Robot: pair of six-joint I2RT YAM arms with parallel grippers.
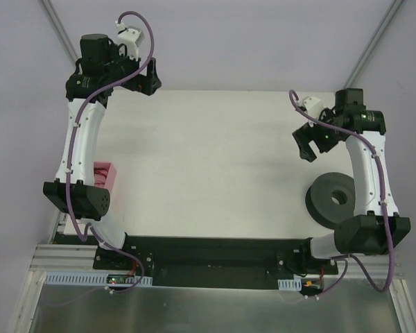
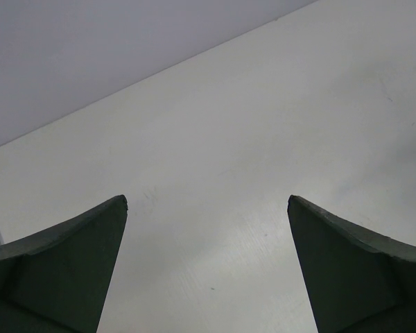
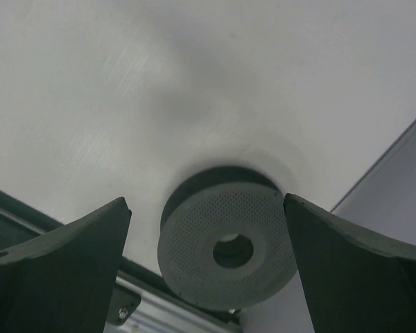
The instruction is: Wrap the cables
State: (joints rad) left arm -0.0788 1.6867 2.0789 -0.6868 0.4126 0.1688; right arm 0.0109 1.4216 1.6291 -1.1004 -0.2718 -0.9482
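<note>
Pale grey walls (image 1: 229,41) close in a white table (image 1: 215,159). None of the three views shows a thin red wire on its bare top, so the cables must lie elsewhere. The only candidate spot is the pink box (image 1: 102,177) at the left edge, half hidden behind the left arm, and reddish-pink cables can be seen inside it. A grey spool (image 1: 331,198) lies flat by the near right corner with its centre hole facing up, partly under the right forearm. The right gripper (image 1: 306,146) hangs above the table just on the far side of it. In the right wrist view the spool (image 3: 225,250) sits low between the two fingers, with the right gripper (image 3: 206,201) spread wide, holding nothing and touching nothing. The left gripper (image 1: 143,80) is raised over the far left corner. Its wrist view shows only bare tabletop, and the left gripper (image 2: 208,201) is likewise spread wide and empty. I judge that the right arm is much the nearer to the spool and the left arm the nearer to the pink box. The coming move is the right gripper reaching down to the spool.
</note>
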